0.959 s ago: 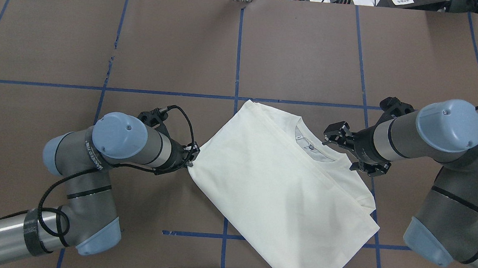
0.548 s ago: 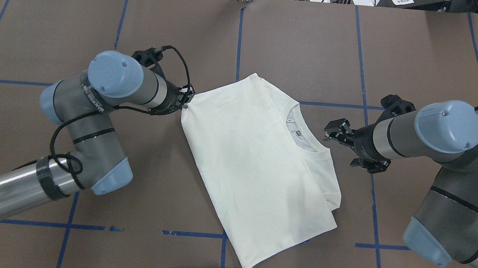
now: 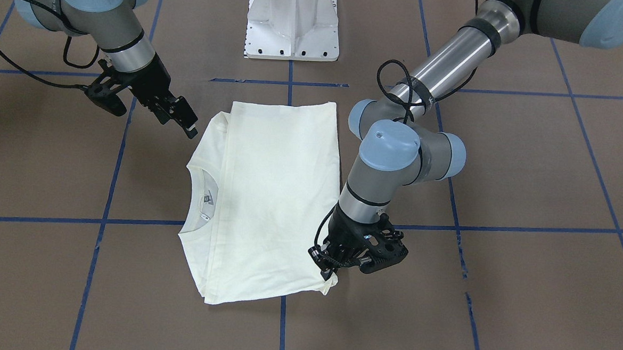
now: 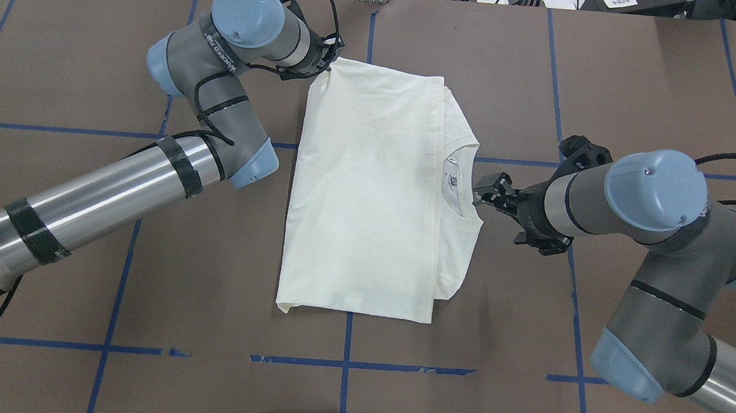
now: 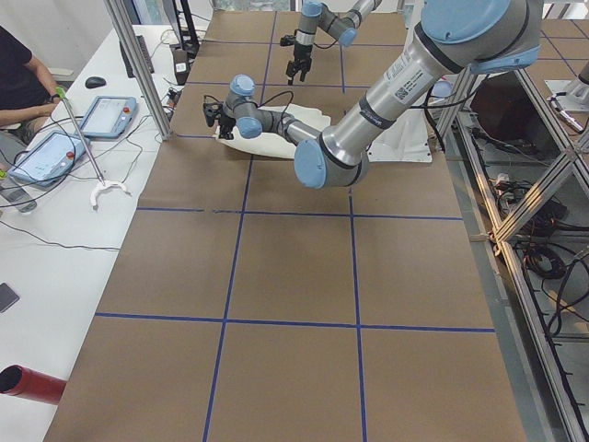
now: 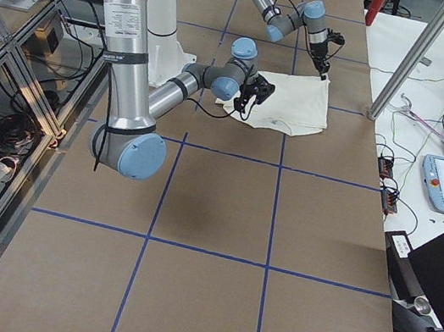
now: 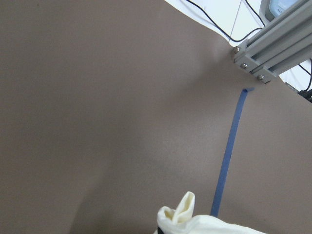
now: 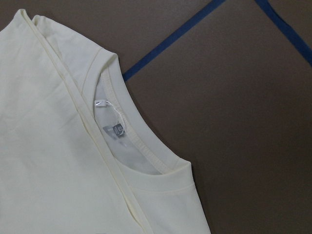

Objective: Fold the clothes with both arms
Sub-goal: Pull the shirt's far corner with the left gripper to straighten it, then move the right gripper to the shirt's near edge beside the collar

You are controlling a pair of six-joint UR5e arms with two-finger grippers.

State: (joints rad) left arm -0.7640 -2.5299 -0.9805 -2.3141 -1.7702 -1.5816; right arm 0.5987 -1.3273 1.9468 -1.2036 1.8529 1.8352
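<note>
Folded lengthwise, plain side up, the shirt (image 4: 369,193) lies mid-table (image 4: 59,81). The front view shows the left gripper (image 3: 329,271) clamped on the shirt's far corner, a grip the overhead view hides behind the wrist. The right wrist view shows the neck label (image 8: 118,128). The right gripper (image 4: 487,193) hangs just beside the collar, its 2 jaws parted and empty. The held corner is near the table's far edge; bare table lies on either side.

Lettering (image 4: 220,54) on left arm (image 4: 110,182) too blurred; unreadable

Cream shirt (image 4: 369,193) folded flat; left end effector (image 4: 328,65) pinching corner.
</note>
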